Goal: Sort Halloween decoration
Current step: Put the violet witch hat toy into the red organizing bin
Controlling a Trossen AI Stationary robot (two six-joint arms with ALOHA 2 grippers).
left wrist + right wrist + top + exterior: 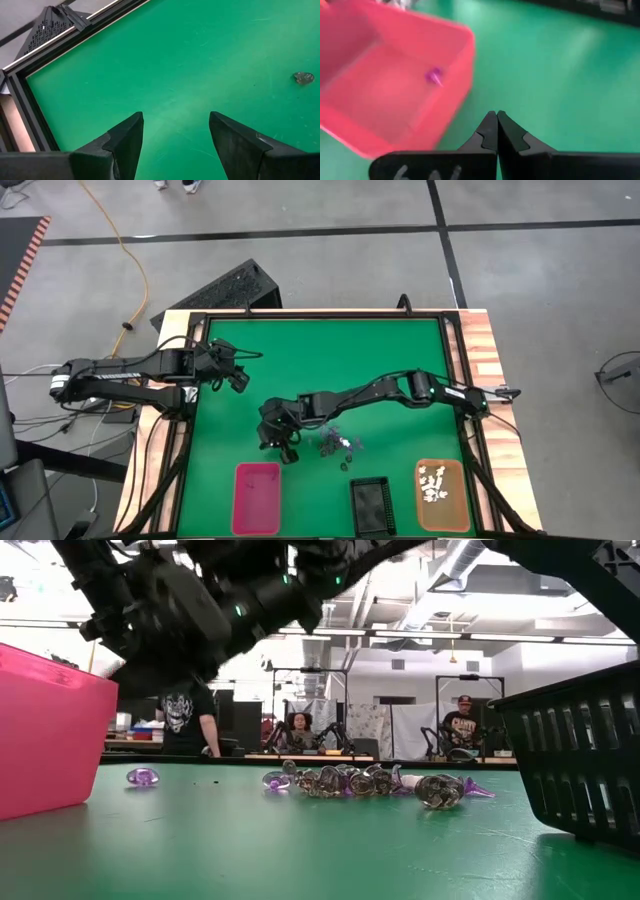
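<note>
From above, the right gripper (283, 448) hangs just above the pink tray (256, 497), beside the heap of trinkets (338, 444) mid-mat; white ones lie in the orange tray (441, 494). At table height, the heap lies between pink tray and black tray (585, 765). Left gripper (175, 137) — fingers spread, empty. Right wrist: fingers pressed together, nothing seen between — one purple trinket (434, 76) in the pink tray.

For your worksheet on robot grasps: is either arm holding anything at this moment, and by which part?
Nothing is held. The right gripper has its jaws shut together with nothing between them, near the pink tray; the left gripper is open over bare mat.
</note>
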